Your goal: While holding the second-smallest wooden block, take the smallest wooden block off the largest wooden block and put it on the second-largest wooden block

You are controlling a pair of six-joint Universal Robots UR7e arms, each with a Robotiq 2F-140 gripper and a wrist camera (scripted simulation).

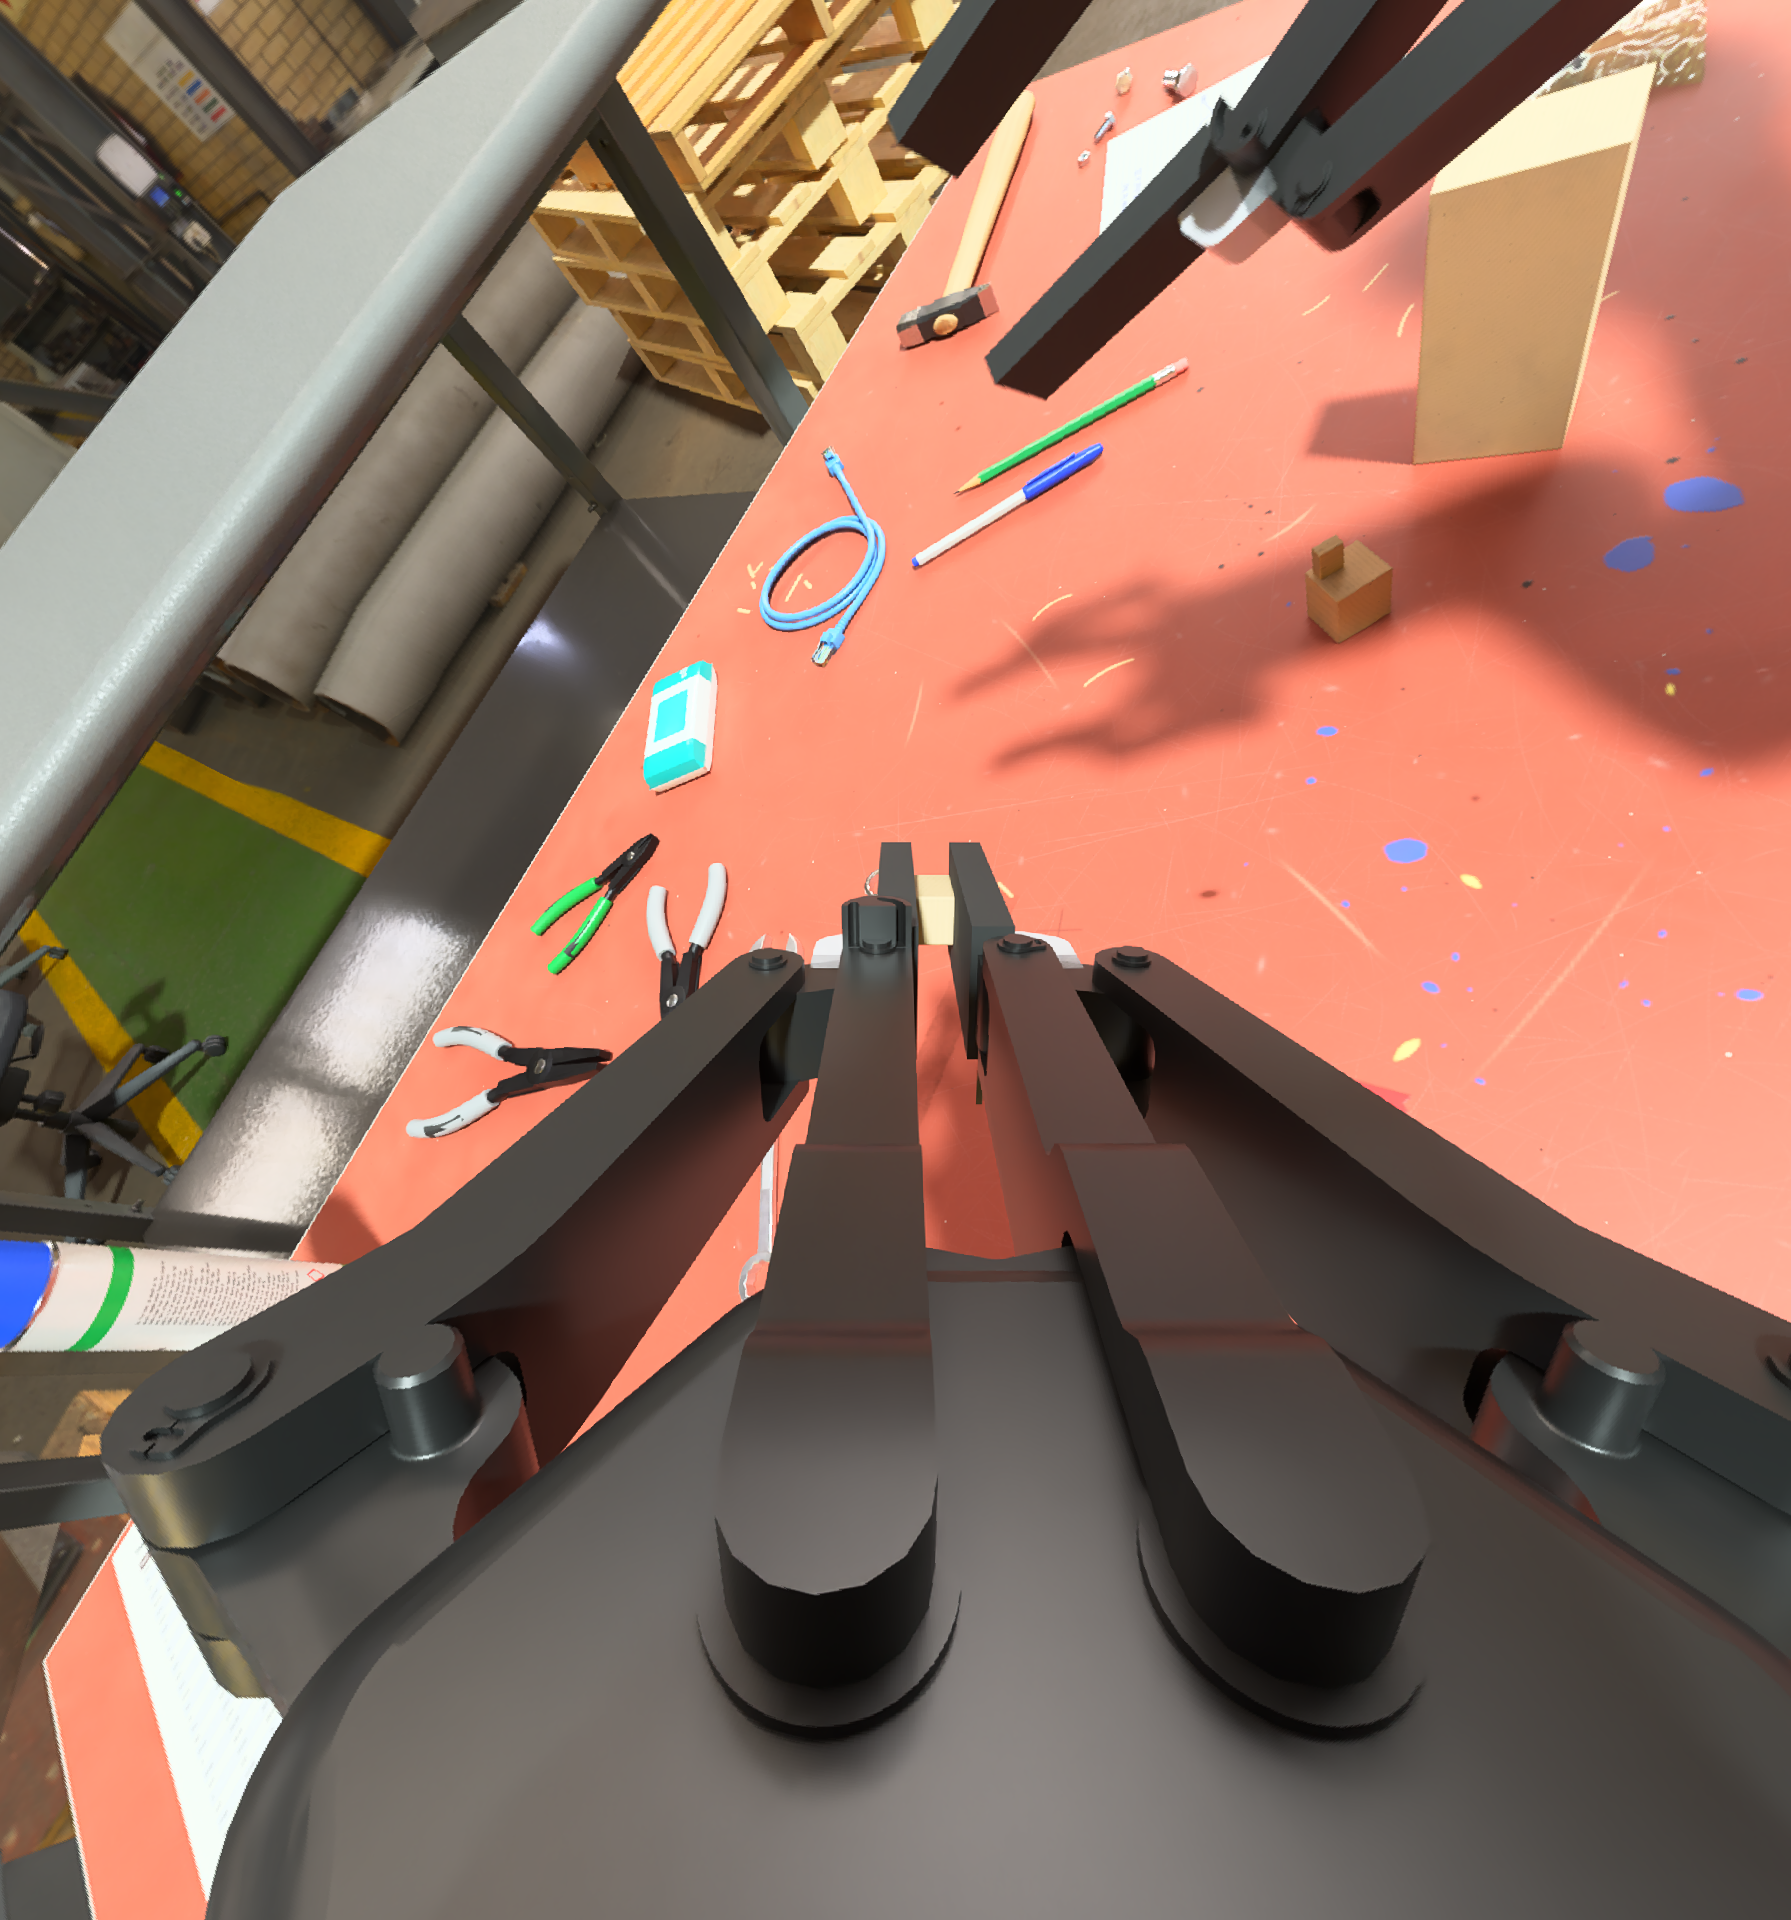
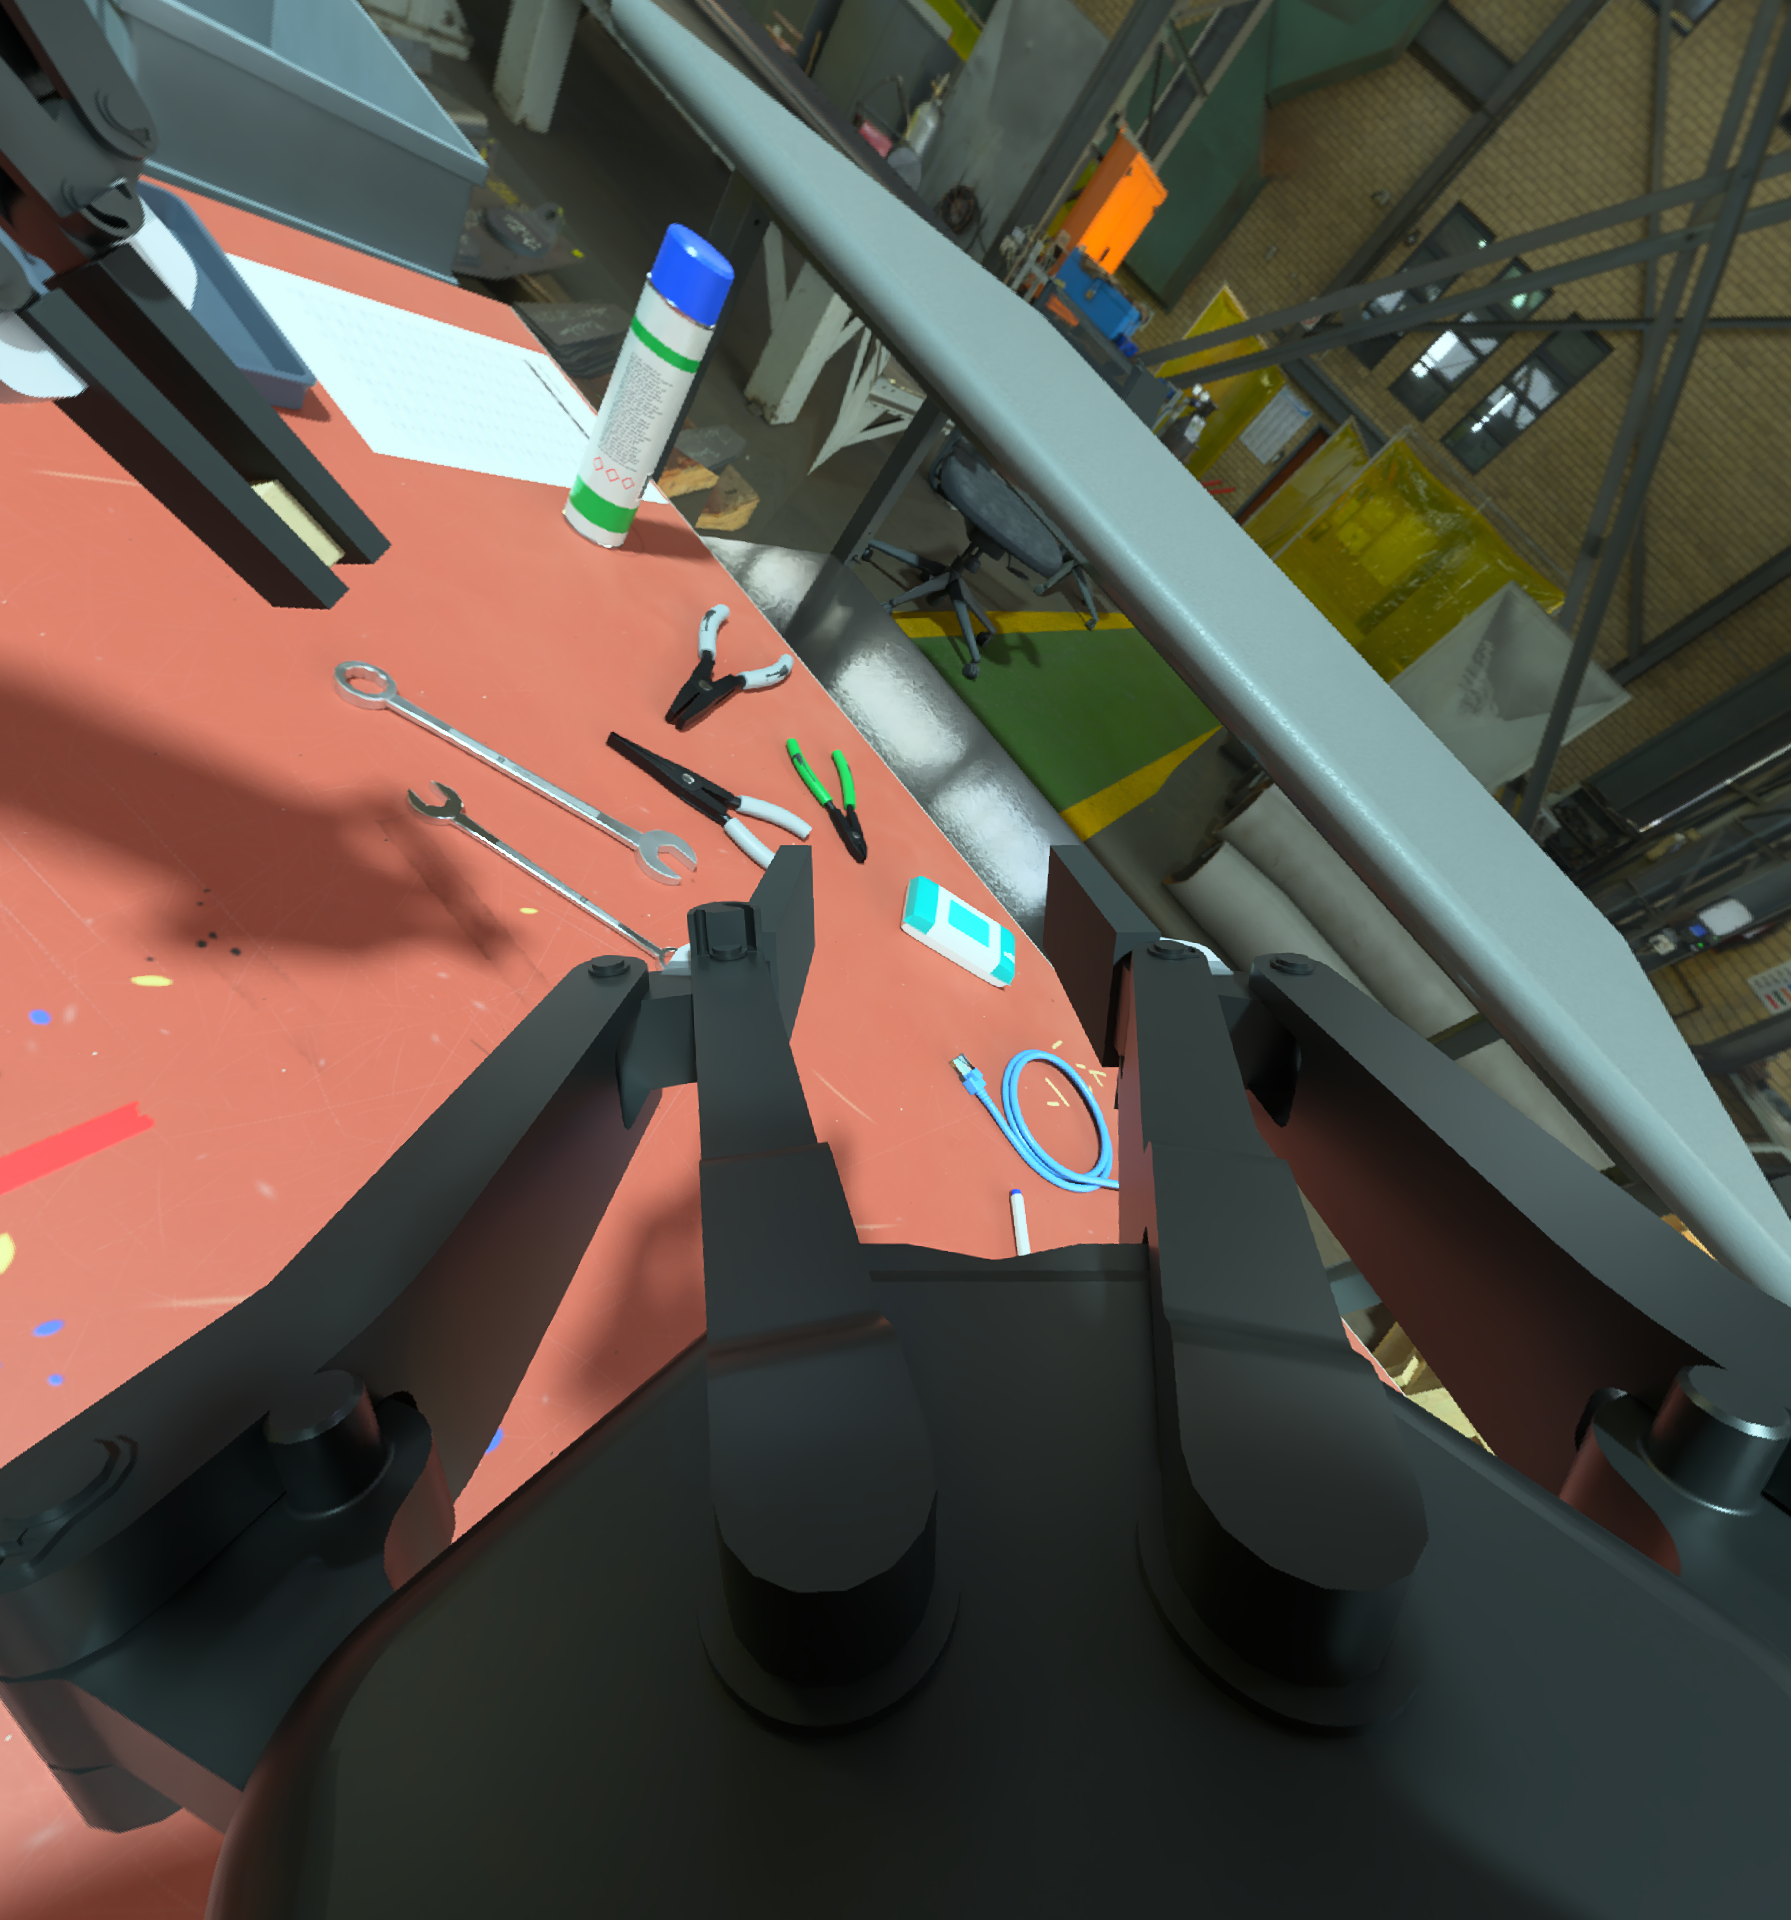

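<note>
wooden second-smallest block [image 1: 935, 907] pinched in left claw [image 1: 935, 883] above salmon worktop [image 1: 1182, 790]. right claw [image 2: 927, 883] spread, empty, facing wrenches [image 2: 517, 774], pliers [image 2: 725, 805]. smallest block [image 1: 1327, 558] sits atop brown block [image 1: 1350, 601]; tall pale block [image 1: 1514, 281] beyond. pens [image 1: 1010, 504], blue cable [image 1: 826, 566] nearby.

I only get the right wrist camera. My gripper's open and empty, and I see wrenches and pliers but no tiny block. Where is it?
Observer: The left wrist view shows it. The smallest block sits on top of a brown cube on the table.
Operator: Is there a really big block too?
Observer: Yes. A tall pale block stands upright, apart from the cube and farther from that camera.
</note>
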